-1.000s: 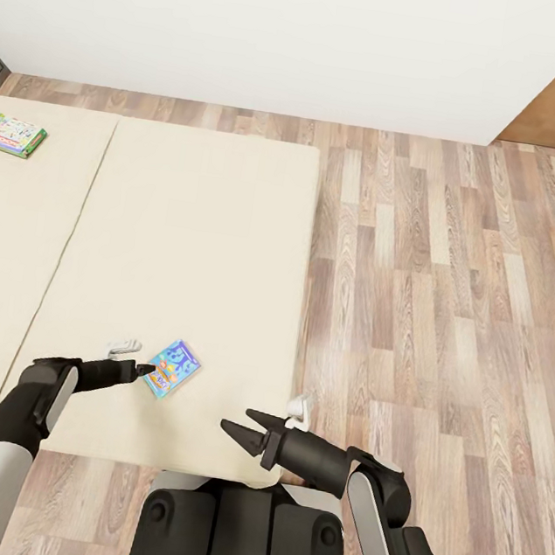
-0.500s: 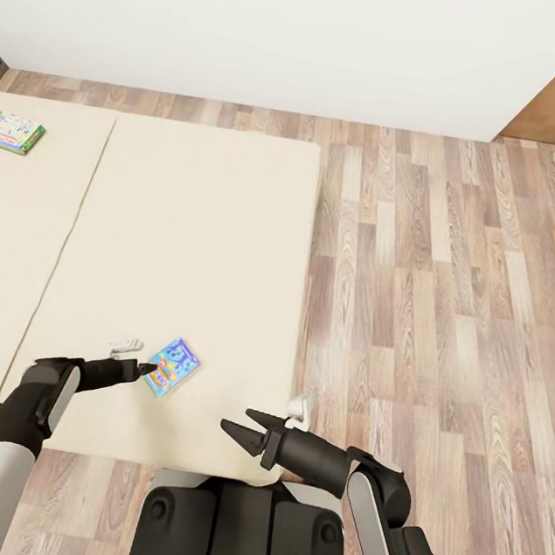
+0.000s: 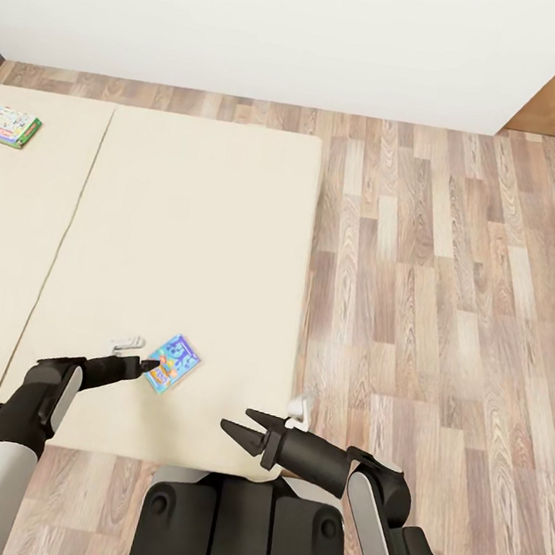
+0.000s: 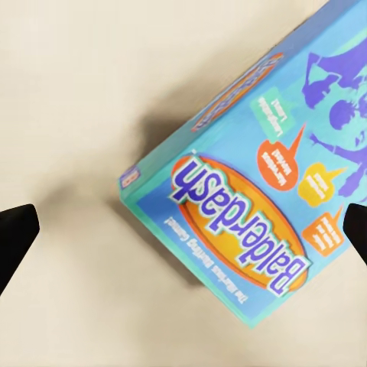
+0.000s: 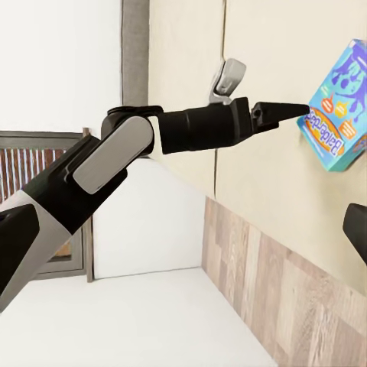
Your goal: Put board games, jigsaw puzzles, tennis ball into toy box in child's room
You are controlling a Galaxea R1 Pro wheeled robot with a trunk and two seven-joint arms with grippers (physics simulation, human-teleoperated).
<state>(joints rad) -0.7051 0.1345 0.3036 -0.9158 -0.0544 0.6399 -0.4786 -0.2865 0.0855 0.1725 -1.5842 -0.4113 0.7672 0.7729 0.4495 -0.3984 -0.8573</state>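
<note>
The head camera has tilted slightly, so the bed (image 3: 186, 238), the blue board game (image 3: 172, 363) and the green-edged board game (image 3: 9, 124) at ten o'clock all sit a little higher in view. The left arm has shifted slightly; the right arm and both games otherwise show no change.

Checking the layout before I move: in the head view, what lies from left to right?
Green game → left gripper → blue game → right gripper → bare wood floor.
</note>
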